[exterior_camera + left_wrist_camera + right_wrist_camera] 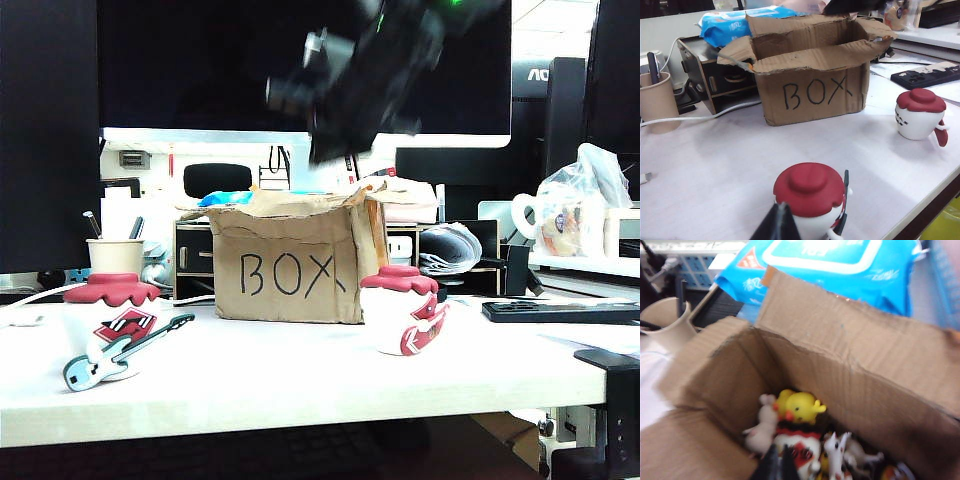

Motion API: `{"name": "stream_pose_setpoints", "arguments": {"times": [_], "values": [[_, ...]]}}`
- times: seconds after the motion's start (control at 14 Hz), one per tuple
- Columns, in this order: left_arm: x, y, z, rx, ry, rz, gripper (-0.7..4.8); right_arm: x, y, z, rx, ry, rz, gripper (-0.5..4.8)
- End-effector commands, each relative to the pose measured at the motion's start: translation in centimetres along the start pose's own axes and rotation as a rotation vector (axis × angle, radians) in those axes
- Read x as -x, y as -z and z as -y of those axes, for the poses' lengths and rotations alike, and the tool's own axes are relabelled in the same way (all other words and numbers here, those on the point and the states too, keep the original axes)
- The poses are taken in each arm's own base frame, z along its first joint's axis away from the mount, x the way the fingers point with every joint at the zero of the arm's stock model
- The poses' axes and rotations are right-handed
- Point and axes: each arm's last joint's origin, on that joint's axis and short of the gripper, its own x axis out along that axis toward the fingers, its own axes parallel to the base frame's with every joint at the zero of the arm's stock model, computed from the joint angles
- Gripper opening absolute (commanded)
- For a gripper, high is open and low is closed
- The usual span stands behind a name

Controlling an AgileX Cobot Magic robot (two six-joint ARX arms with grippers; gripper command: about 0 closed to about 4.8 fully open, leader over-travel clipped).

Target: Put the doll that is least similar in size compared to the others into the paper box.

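The paper box (pixel 290 265), brown with "BOX" on its front, stands open at mid-table (pixel 810 92). My right gripper (pixel 328 150) hangs blurred above its opening. In the right wrist view its fingertips (pixel 779 460) are shut with nothing between them, over the box's inside (pixel 840 385). Several small toys lie in there. One is a tiny white figurine with thin legs (pixel 836 452), which looks like the doll, though it is blurred. My left gripper (pixel 778 214) is shut and empty, off to the left of the guitar doll (pixel 810 197).
The guitar doll (pixel 110 325) stands front left and the red-mouthed doll (pixel 405 312) to the right of the box. A yellow duck toy (pixel 801 407) is in the box. A paper cup (pixel 115 255), a black organiser, a blue wipes pack (pixel 840 265) and cables lie behind.
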Motion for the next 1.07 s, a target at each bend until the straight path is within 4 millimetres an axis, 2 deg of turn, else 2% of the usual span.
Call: {"name": "stream_pose_setpoints", "arguments": {"times": [0.07, 0.21, 0.29, 0.36, 0.5, 0.71, 0.79, 0.93, 1.0, 1.07], "values": [[0.0, -0.1, 0.0, -0.004, 0.0, 0.011, -0.05, 6.2, -2.9, -0.1, 0.062, 0.033, -0.054, -0.02], [0.0, -0.1, 0.0, -0.004, 0.0, 0.012, -0.05, 9.6, -3.7, 0.2, 0.094, 0.077, -0.107, -0.02], [0.0, -0.1, 0.0, -0.004, 0.0, 0.012, -0.05, 12.3, -4.0, 0.3, 0.125, 0.1, -0.126, -0.02], [0.0, -0.1, 0.0, -0.004, 0.0, 0.012, -0.05, 14.9, -4.0, 0.6, 0.123, 0.1, -0.109, -0.03], [0.0, -0.1, 0.0, -0.004, 0.0, 0.012, -0.05, 19.7, -2.5, 0.8, 0.114, 0.076, -0.051, -0.03], [0.0, -0.1, 0.0, -0.004, 0.001, 0.011, -0.05, 26.3, 1.4, 1.9, 0.11, 0.045, 0.036, -0.03], [0.0, -0.1, 0.0, -0.004, 0.001, 0.012, -0.05, 29.7, 4.2, 2.9, 0.086, 0.028, 0.098, -0.02], [0.0, -0.1, 0.0, -0.004, 0.001, 0.012, -0.05, 33.3, 7.8, 4.0, 0.043, -0.018, 0.149, -0.03], [0.0, -0.1, 0.0, -0.004, 0.0, 0.012, -0.05, 35.4, 10.3, 4.8, 0.032, -0.046, 0.255, -0.02], [0.0, -0.1, 0.0, -0.004, 0.0, 0.011, -0.05, 36.3, 11.1, 5.1, 0.026, -0.054, 0.305, -0.01]]}}
